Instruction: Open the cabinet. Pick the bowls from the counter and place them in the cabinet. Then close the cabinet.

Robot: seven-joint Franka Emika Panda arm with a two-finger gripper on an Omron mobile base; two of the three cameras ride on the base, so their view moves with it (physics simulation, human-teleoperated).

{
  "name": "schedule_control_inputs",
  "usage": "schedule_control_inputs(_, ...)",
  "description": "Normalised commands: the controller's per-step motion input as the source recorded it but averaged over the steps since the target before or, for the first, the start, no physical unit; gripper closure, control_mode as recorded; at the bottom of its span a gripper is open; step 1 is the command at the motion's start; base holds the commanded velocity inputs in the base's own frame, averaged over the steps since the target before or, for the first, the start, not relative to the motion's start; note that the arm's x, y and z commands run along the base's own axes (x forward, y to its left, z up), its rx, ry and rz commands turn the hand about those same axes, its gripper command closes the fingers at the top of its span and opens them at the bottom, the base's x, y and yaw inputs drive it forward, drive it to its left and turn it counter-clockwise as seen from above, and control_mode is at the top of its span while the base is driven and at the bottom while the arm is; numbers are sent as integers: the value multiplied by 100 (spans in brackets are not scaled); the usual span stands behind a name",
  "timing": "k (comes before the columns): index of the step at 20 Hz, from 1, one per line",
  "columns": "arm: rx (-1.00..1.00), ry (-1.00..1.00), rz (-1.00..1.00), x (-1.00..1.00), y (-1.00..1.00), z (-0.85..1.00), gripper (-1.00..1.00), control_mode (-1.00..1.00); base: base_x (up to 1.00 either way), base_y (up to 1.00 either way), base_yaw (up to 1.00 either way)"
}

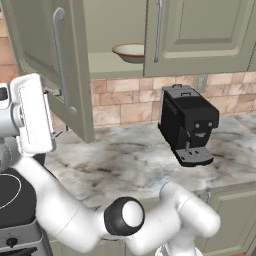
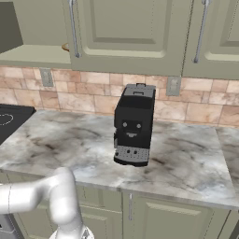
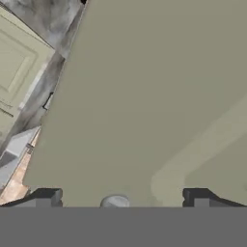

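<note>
The arm rises from the near base, bends at a dark elbow and reaches up to the left, its hand (image 3: 120,195) pressed close against the open left door (image 1: 47,65) of the cabinet (image 1: 200,35). The fingers (image 3: 48,197) stand wide apart with nothing held between them. The tan-rimmed bowl (image 1: 129,52) sits on the cabinet shelf. A black coffee machine (image 1: 187,125) stands on the counter (image 1: 125,160).
</note>
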Motion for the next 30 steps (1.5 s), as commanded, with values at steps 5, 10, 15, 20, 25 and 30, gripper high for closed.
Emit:
schedule_control_inputs(5,0,6,2,0,-100,0,-100,-100,0,0,0)
schedule_control_inputs(10,-1,0,11,13,-100,0,-100,-100,0,0,0)
schedule_control_inputs(15,0,0,25,59,-100,0,-100,-100,0,0,0)
schedule_control_inputs(20,1,0,35,91,-100,0,-100,-100,0,0,0)
schedule_control_inputs(25,5,-2,43,100,-100,0,-100,-100,0,0,0)
schedule_control_inputs(30,8,-2,48,100,-98,0,-100,-100,0,0,0)
